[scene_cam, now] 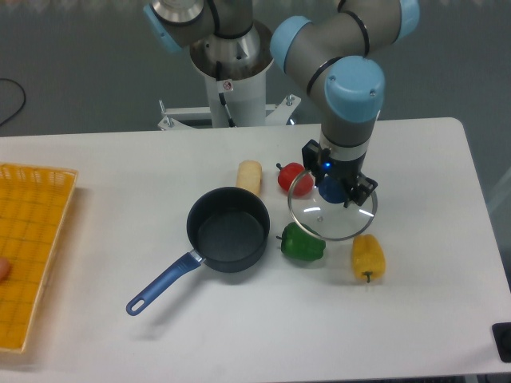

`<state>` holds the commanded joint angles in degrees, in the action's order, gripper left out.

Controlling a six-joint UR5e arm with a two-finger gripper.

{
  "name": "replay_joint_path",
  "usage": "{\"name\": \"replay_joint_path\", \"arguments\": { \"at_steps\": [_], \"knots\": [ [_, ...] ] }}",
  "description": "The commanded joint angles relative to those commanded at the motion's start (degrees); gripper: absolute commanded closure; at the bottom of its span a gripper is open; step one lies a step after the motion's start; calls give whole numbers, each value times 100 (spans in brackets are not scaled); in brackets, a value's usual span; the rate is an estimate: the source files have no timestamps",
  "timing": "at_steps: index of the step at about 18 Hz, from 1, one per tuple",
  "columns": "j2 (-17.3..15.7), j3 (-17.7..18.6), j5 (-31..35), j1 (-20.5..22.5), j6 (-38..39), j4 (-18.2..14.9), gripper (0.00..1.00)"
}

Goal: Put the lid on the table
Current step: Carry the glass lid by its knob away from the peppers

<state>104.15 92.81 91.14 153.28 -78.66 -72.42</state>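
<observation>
The round glass lid (329,217) with a thin metal rim hangs well above the white table (431,263), right of the dark blue saucepan (229,230). My gripper (335,188) comes straight down over its centre and is shut on the dark blue knob. The lid's rim overlaps the green pepper (302,242) and sits close to the yellow pepper (368,257). The lid does not touch the table.
A red pepper (291,177) and a pale corn piece (249,175) lie behind the saucepan. The saucepan's blue handle (162,283) points toward the front left. A yellow mesh tray (30,251) sits at the left edge.
</observation>
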Motion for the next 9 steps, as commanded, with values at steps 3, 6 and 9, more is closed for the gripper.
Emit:
{"name": "replay_joint_path", "arguments": {
  "at_steps": [3, 6, 9],
  "knots": [
    [-26, 53, 18, 140, -97, -9, 43],
    [-44, 62, 18, 246, -396, -70, 42],
    [-35, 97, 9, 351, -448, -70, 42]
  ]
}}
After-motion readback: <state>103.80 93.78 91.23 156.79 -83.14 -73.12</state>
